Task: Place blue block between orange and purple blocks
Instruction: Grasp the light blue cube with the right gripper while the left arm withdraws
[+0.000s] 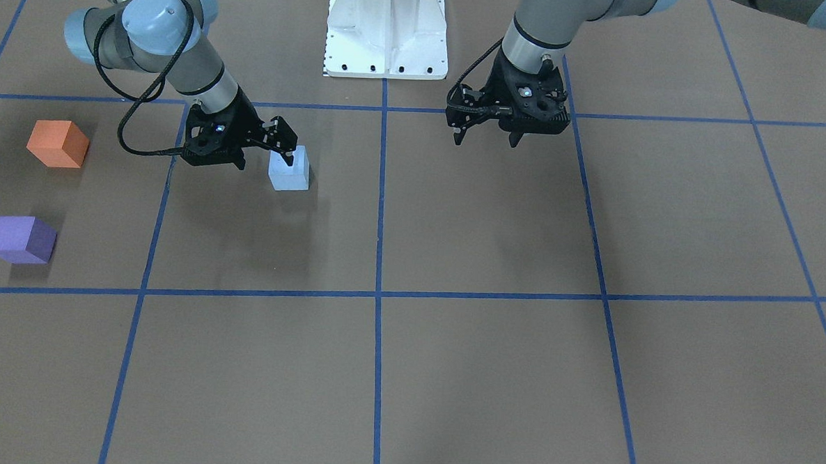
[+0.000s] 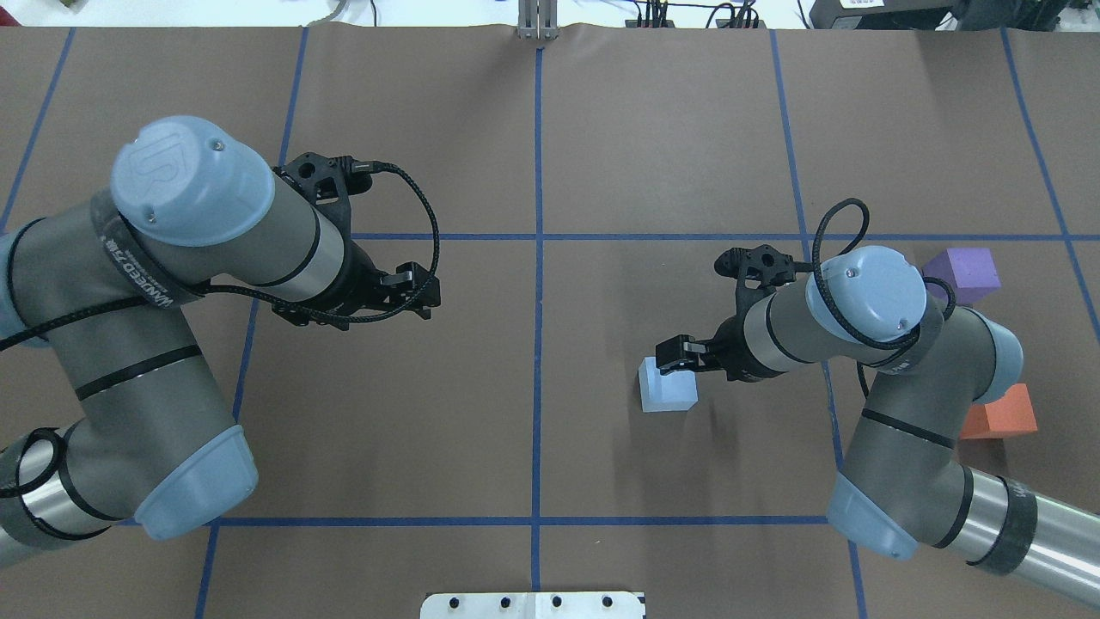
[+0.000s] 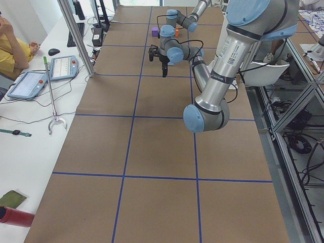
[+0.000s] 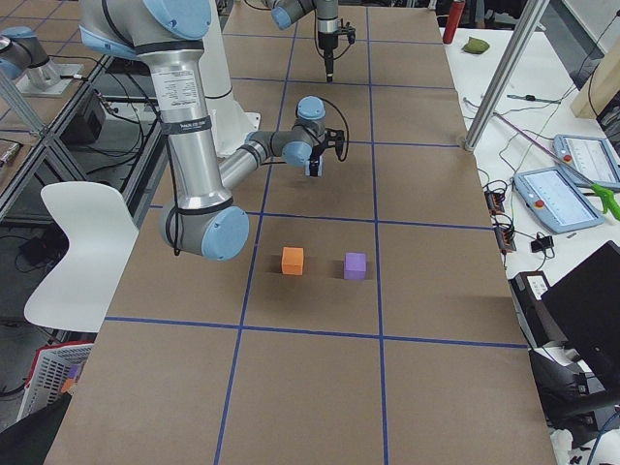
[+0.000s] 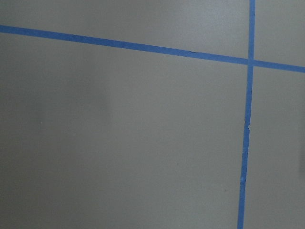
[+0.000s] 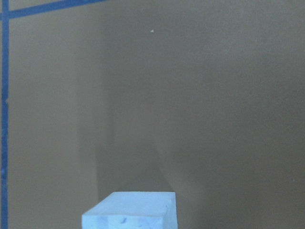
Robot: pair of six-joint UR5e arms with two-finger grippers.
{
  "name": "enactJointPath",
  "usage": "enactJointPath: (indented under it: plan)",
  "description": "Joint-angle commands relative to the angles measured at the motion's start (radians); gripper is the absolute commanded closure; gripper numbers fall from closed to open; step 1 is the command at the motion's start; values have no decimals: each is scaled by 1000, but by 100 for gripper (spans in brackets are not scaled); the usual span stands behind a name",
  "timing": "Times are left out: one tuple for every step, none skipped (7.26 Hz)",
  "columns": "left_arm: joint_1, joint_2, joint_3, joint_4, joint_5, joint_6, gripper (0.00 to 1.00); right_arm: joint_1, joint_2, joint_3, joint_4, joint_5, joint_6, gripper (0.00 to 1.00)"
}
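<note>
The pale blue block (image 1: 289,171) is on the table under my right gripper (image 1: 285,158), which is open above it. In the overhead view the block (image 2: 668,386) is under that gripper (image 2: 675,359). The right wrist view shows the block's top (image 6: 131,210) at the bottom edge. The orange block (image 1: 58,144) and the purple block (image 1: 21,240) stand apart on the table, on the far side of my right arm from the blue block. My left gripper (image 1: 487,136) is open and empty above the table.
The robot's white base (image 1: 387,28) stands at the table's robot side. Blue tape lines (image 1: 377,297) cross the brown table. A side bench with tablets (image 3: 28,83) and a metal post (image 3: 76,38) runs along the operators' edge.
</note>
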Motion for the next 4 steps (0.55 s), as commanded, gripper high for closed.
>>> enactJointPath:
  plan:
    - [0, 2, 2, 0, 0, 0, 0, -13, 23, -3, -17, -9, 0, 0]
    - [0, 2, 3, 1, 0, 0, 0, -21, 26, -4, -17, -14, 8, 0]
    - [1, 2, 3, 0, 0, 0, 0, -48, 32, -7, -17, -43, 9, 0]
    - [0, 2, 2, 1, 0, -2, 0, -62, 31, -7, -17, -63, 11, 0]
